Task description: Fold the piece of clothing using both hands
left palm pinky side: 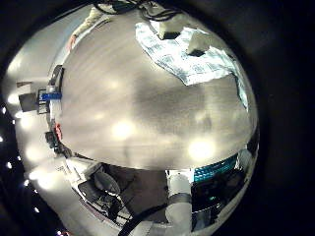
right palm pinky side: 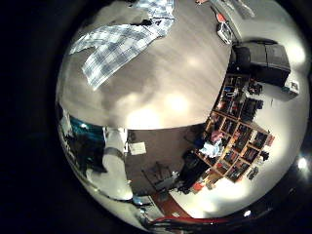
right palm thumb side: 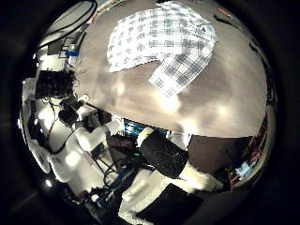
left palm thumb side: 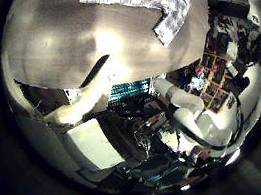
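Shirt (right palm thumb side: 159,42), checked and long-sleeved: lying loosely spread on the desk (right palm thumb side: 220,103), close to one edge and clear of the opposite one. Rumpled in the body, with some cloth doubled over near the middle. One sleeve (right palm thumb side: 183,73) trailing out across the bare desk top toward the middle. Same lie from the other palm views: small in most and off to one side, so judged well apart from both palms.

Progress, as a judgement: hardly begun. No neat fold to be seen, no squared-off bundle, no sleeve tucked in; the overlapping cloth looks like a casual crease rather than a deliberate fold. Left to do, by the look of it: reach the shirt, take hold at two points, bring sleeves in and double the body over.

Left hand and right hand: no part of either shows clearly in its own palm views, so cannot tell whether the fingers are spread, pressed together or pinching anything. Nothing of the shirt close enough to either palm to suggest a hold.

Writing: none readable on shirt or desk; no label or tag made out.
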Motion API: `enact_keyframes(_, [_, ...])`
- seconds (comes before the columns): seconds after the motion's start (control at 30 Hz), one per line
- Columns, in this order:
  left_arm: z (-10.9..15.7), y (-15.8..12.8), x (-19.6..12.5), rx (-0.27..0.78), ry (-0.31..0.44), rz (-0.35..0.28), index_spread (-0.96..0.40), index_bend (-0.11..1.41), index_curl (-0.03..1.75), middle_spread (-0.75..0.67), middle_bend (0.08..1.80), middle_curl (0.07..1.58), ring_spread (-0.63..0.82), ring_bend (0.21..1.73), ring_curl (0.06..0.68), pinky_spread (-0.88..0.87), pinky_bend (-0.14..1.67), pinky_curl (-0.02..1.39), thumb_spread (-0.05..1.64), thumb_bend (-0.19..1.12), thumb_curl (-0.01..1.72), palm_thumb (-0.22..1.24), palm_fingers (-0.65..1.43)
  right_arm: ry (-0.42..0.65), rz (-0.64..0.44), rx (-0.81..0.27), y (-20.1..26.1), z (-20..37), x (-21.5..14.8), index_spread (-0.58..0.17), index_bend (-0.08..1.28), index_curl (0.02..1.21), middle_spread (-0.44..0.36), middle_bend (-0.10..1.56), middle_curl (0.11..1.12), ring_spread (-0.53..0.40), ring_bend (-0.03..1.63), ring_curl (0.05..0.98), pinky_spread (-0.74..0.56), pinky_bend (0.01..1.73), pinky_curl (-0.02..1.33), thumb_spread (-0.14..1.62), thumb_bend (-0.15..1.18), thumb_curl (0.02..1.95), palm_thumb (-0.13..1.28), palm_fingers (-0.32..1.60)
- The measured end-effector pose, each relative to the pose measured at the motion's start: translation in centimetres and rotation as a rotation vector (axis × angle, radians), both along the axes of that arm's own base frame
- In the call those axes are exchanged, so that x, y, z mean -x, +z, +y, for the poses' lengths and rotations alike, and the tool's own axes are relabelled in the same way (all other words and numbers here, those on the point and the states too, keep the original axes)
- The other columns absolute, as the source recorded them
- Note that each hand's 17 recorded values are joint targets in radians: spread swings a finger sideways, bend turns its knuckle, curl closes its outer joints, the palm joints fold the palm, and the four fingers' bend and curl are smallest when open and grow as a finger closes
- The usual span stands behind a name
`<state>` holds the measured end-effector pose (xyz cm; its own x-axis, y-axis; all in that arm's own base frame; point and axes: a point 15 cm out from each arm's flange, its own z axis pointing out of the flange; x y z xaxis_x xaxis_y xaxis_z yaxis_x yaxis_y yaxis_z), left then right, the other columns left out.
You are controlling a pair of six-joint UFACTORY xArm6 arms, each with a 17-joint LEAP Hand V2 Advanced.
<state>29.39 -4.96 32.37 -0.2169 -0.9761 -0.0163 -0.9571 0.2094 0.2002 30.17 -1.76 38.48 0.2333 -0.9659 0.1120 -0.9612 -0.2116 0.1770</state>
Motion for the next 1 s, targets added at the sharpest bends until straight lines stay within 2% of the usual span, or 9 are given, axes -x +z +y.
enact_keyframes(0.37, [0.5,-1.7,0.7,-0.013,-0.011,0.029,-0.08,0.19,0.44,0.12,0.18,0.32,0.25,0.66,0.179,0.26,0.32,0.38,1.17,-0.02,0.34,0.42,0.25,0.003,0.015,0.003,-0.6,-0.1,0.4,-0.406,0.17,0.30,-0.084,0.33,0.37,-0.057,0.73,0.186,0.24,0.79,0.08,1.29,-0.01,0.27,0.36,0.29])
enact_keyframes(0.57, [1.9,-5.7,-2.0,-0.034,-0.037,-0.008,-0.05,0.17,0.42,0.16,0.17,0.31,0.28,0.67,0.188,0.28,0.35,0.39,1.14,-0.04,0.33,0.36,0.16,-0.053,0.033,-0.004,-1.4,-1.7,0.3,-0.406,0.17,0.30,-0.090,0.34,0.37,-0.073,0.74,0.188,0.22,0.79,0.07,1.29,-0.01,0.27,0.37,0.30])
enact_keyframes(0.8, [2.2,-11.2,-6.7,-0.030,-0.069,-0.072,-0.02,0.16,0.38,0.20,0.18,0.31,0.35,0.68,0.193,0.31,0.40,0.40,1.05,-0.04,0.31,0.29,0.09,-0.101,0.091,-0.009,-3.2,-3.0,0.5,-0.406,0.17,0.30,-0.100,0.34,0.37,-0.084,0.74,0.189,0.21,0.80,0.06,1.30,-0.01,0.26,0.37,0.30])
enact_keyframes(1.0, [1.1,-14.3,-9.6,-0.026,-0.089,-0.059,-0.01,0.16,0.35,0.20,0.19,0.31,0.37,0.70,0.200,0.32,0.42,0.39,1.02,-0.03,0.30,0.27,0.08,-0.105,0.109,-0.008,-3.8,-3.0,0.3,-0.406,0.17,0.30,-0.102,0.34,0.37,-0.087,0.74,0.190,0.21,0.80,0.06,1.30,-0.01,0.26,0.38,0.29])
